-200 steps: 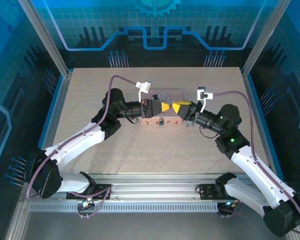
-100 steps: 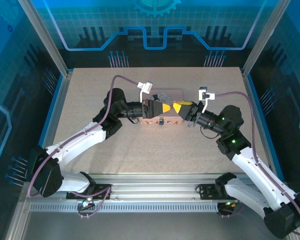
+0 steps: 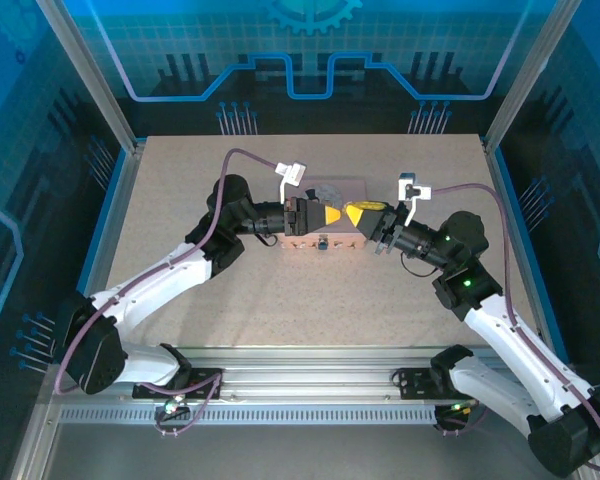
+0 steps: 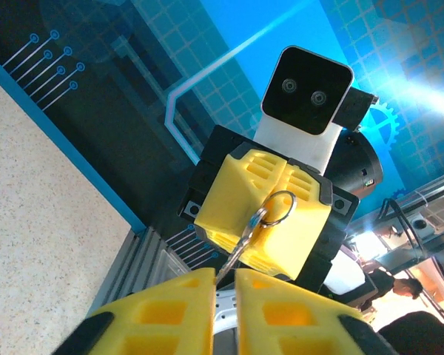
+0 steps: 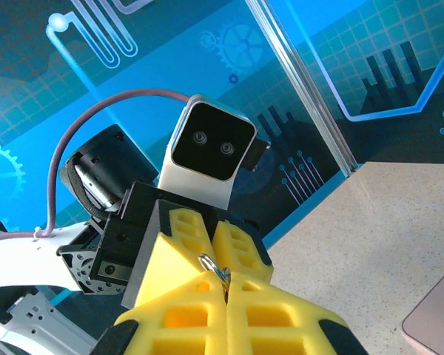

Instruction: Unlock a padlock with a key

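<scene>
We hold the key [image 4: 240, 246] above the pink box [image 3: 346, 188], its blade between the left gripper's closing fingers, likely to pass it across. The right gripper [image 5: 223, 287] has its fingers pressed together at the ring. The padlock [image 3: 322, 243] hangs on the box's front, with open table [image 3: 310, 300] before it.

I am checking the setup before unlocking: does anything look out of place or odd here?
Only the key: it hangs in the air between the left gripper and the right gripper, only the right one closed on it, above the pink box, not at the padlock.
</scene>
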You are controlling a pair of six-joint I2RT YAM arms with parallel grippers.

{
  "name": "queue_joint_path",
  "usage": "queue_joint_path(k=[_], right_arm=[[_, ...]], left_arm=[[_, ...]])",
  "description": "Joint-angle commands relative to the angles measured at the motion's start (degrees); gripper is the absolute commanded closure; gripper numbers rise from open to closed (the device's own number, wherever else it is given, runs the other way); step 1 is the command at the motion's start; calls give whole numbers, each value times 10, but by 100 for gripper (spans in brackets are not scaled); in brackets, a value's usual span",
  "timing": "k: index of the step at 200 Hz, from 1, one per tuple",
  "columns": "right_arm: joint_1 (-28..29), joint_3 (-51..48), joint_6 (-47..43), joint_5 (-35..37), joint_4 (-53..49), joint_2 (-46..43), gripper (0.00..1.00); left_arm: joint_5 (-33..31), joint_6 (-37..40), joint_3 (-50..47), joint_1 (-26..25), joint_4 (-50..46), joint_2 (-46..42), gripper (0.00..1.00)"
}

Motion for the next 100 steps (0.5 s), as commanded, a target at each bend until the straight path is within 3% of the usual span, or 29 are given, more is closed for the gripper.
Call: queue_joint_path(k=[1,61,100], right_arm=[[5,0,4,-1,9,-1,100],[5,-7,4,-2,3,-6,100],[4,-12,4,-2,-2,-11,100]], left_arm=[[22,11,23,-5,19,-2,87],[21,27,28,-5,10,-12,99],[21,41,28,-5,-4,-22,100]])
